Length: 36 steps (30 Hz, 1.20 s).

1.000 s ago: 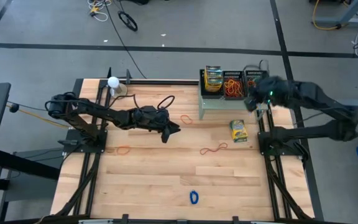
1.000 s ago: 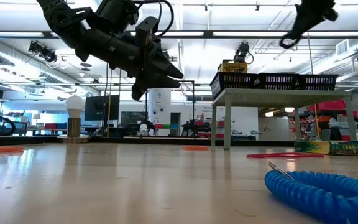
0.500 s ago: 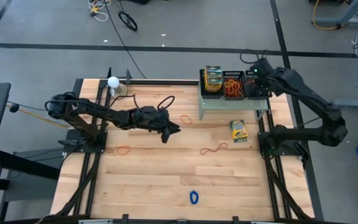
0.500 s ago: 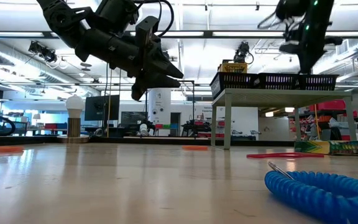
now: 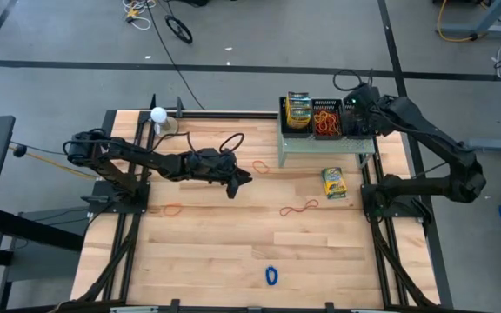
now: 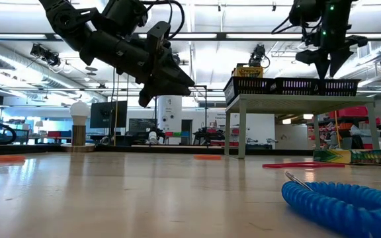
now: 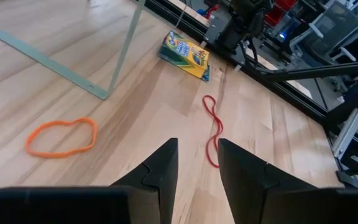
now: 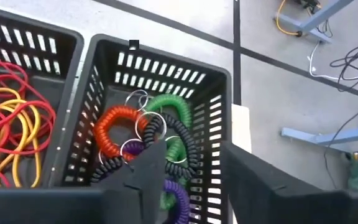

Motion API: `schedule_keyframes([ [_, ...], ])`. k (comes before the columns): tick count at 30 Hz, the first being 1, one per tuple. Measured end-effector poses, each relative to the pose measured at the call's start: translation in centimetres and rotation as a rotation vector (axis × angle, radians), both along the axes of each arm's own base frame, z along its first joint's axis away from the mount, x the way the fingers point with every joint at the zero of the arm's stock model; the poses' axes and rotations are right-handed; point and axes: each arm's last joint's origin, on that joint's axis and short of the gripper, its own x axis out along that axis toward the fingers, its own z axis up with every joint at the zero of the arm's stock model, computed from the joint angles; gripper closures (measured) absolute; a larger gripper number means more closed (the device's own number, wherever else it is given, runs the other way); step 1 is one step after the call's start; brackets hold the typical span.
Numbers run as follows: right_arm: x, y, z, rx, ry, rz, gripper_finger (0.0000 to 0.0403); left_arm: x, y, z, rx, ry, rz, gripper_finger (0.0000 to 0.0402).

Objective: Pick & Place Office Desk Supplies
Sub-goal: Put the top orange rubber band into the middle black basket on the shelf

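Since the earlier pictures the right gripper point(image 5: 352, 109) has swung in from beside the shelf and now hangs over the rightmost black mesh tray point(image 8: 104, 56); its fingers point(image 8: 146, 168) stand apart with nothing between them. Below them, inside this tray, lie coiled loops point(image 8: 148, 140) in orange, green, black and purple with small metal rings. The middle tray point(image 5: 324, 118) holds a heap of red and orange rubber bands point(image 8: 8, 124), and the tray on the far side holds crayon boxes point(image 5: 298, 110), I think stacked, though this is hard to see from above. All three trays stand on the pale green shelf point(image 5: 320, 144). The left gripper point(image 5: 237, 180) has not moved; it hovers above the middle of the table point(image 5: 216, 252), its fingers point(image 7: 160, 168) narrowly apart and empty. On the wood lie one crayon box point(image 5: 333, 182), a red band point(image 5: 299, 208), an orange band point(image 7: 61, 137), another orange band point(image 5: 173, 209) and a blue coil point(image 5: 271, 276).
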Motion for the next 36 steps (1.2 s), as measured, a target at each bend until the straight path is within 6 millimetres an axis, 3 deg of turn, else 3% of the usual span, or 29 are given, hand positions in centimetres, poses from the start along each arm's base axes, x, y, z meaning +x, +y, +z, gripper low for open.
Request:
schedule_keyframes([
  [3,-0.2,0.1,1.0,-0.010,-0.006,0.002,0.0221,0.0,0.0,0.0,-0.004,0.000,0.001,0.0282],
  [7,-0.5,0.8,3.2,-0.014,0.002,0.033,0.0226,-0.1,0.0,-0.2,-0.015,0.015,0.005,0.0282],
  [10,-0.7,1.9,5.1,-0.017,-0.036,0.091,0.0258,-0.1,0.0,-0.2,-0.032,0.023,0.013,0.0282],
  [14,-0.9,4.1,6.7,-0.066,-0.179,0.224,0.0331,-0.2,0.1,-0.4,-0.056,0.036,0.072,0.0282],
  [18,-1.0,6.4,6.6,-0.099,-0.316,0.322,0.0394,-0.4,0.6,-0.8,-0.074,0.068,0.175,0.0282],
  [22,-0.5,8.2,5.6,-0.129,-0.415,0.378,0.0385,0.0,1.3,-1.8,-0.085,0.147,0.235,0.0282],
  [27,0.8,9.8,4.4,-0.134,-0.417,0.501,0.0398,2.0,2.4,-2.6,-0.058,0.223,0.267,0.0282],
  [36,1.7,11.1,5.0,-0.239,-0.452,0.592,0.0396,5.6,6.0,-4.7,-0.026,0.409,0.389,0.0282],
])
